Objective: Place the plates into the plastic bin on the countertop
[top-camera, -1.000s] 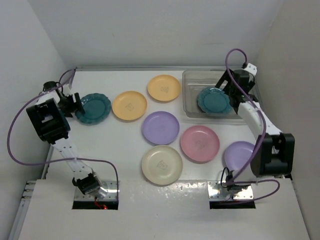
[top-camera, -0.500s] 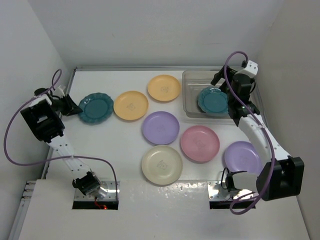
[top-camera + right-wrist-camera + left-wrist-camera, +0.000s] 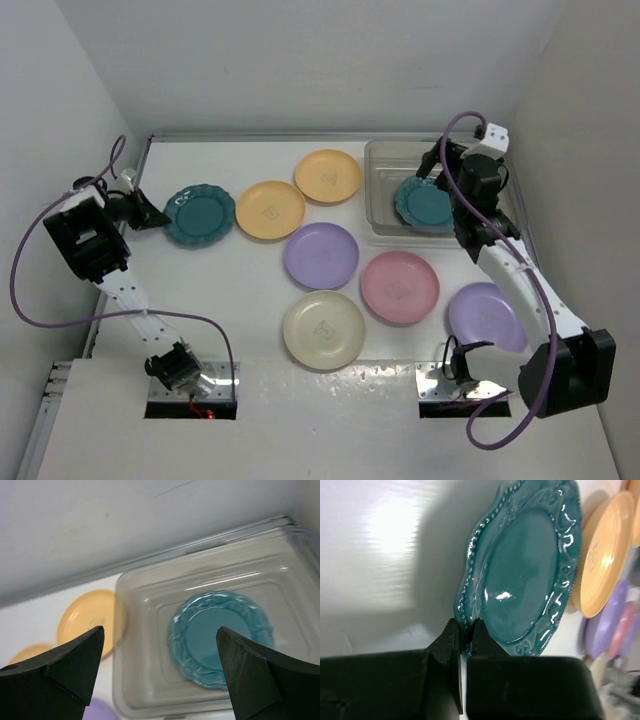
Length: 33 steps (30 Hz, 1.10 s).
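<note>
A scallop-edged dark teal plate (image 3: pixel 203 214) lies at the left of the countertop (image 3: pixel 220 300). My left gripper (image 3: pixel 152 213) is shut on its left rim; in the left wrist view the fingertips (image 3: pixel 465 630) pinch the edge of this plate (image 3: pixel 525 575). A second teal plate (image 3: pixel 425 203) lies flat in the clear plastic bin (image 3: pixel 385 152) at the back right. My right gripper (image 3: pixel 440 175) hovers over the bin, open and holding nothing. The right wrist view shows the right gripper (image 3: pixel 160 630) wide apart above the bin (image 3: pixel 145 680) and its teal plate (image 3: pixel 220 637).
Loose plates lie across the middle: two yellow-orange ones (image 3: pixel 270 210) (image 3: pixel 328 176), a lilac one (image 3: pixel 320 255), a pink one (image 3: pixel 399 287), a cream one (image 3: pixel 323 329), and another lilac one (image 3: pixel 485 315) partly under the right arm. White walls close in on three sides.
My left gripper has shut on the teal plate's rim and the plate has slid slightly right. My right arm has drawn back above the bin, leaving its teal plate inside.
</note>
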Each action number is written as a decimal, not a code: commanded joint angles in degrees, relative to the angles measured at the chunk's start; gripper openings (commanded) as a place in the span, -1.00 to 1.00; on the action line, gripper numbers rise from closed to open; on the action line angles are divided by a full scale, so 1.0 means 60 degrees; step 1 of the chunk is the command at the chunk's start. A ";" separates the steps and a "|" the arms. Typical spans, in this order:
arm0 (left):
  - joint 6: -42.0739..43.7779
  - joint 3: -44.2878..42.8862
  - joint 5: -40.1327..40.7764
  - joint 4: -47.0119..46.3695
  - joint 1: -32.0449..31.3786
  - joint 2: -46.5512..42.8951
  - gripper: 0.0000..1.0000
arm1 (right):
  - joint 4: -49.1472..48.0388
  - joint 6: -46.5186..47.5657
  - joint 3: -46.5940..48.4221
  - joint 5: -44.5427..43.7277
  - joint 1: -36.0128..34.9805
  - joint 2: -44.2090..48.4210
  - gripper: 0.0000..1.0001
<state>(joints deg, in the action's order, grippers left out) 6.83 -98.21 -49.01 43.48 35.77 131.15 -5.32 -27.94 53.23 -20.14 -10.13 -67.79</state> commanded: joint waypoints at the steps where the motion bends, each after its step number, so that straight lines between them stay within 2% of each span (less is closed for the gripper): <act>1: 0.1540 -0.0491 0.1237 0.0354 -0.0642 -0.2138 -1.00 | 0.0022 0.1286 0.0340 0.1462 -0.0754 -0.0025 0.81; 4: 0.2302 -0.0491 0.2527 0.0457 -0.1404 -0.3586 -1.00 | 0.0227 0.2471 0.0517 0.3278 -0.1196 -0.0259 0.79; 8: 0.3006 -0.0609 0.3275 0.1056 -0.2166 -0.4558 -1.00 | 0.0257 0.3016 0.0532 0.4570 -0.1987 -0.0523 0.72; 13: 0.3593 -0.0814 0.3861 0.1907 -0.3191 -0.5202 -1.00 | -0.0269 0.2783 0.0269 0.5128 -0.2456 -0.0801 0.52; 21: 0.4530 -0.1955 0.5121 0.3327 -0.4890 -0.5862 -1.00 | -0.1749 0.1948 0.0298 0.6650 -0.3145 -0.1576 0.37; 25: 0.4852 -0.2191 0.5341 0.3841 -0.5813 -0.6301 -1.00 | -0.2523 0.2108 0.0633 0.7033 -0.3409 -0.2395 0.44; 26: 0.4969 -0.2191 0.5342 0.4001 -0.6178 -0.6389 -1.00 | -0.2657 0.2152 0.0693 0.7208 -0.3453 -0.2572 0.50; 27: 0.4970 -0.2191 0.5443 0.4090 -0.6355 -0.6506 -1.00 | -0.2861 0.2123 0.0853 0.7398 -0.3439 -0.2719 0.63; 30: 0.4970 -0.2191 0.5634 0.4325 -0.6956 -0.6609 -1.00 | -0.4134 0.1702 0.1160 0.7852 -0.3512 -0.3831 0.73; 31: 0.4970 -0.2191 0.5635 0.4325 -0.7074 -0.6610 -1.00 | -0.5007 0.1568 0.1278 0.8071 -0.3512 -0.4588 0.73; 33: 0.4970 -0.2191 0.5635 0.4413 -0.7425 -0.6727 -1.00 | -0.5584 0.1128 0.1686 0.8278 -0.3556 -0.5265 0.73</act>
<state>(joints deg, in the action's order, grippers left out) 35.35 -108.22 -15.68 70.00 -6.96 94.67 -26.61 -17.50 58.94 24.99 -30.98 -94.43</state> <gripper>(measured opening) 0.003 0.864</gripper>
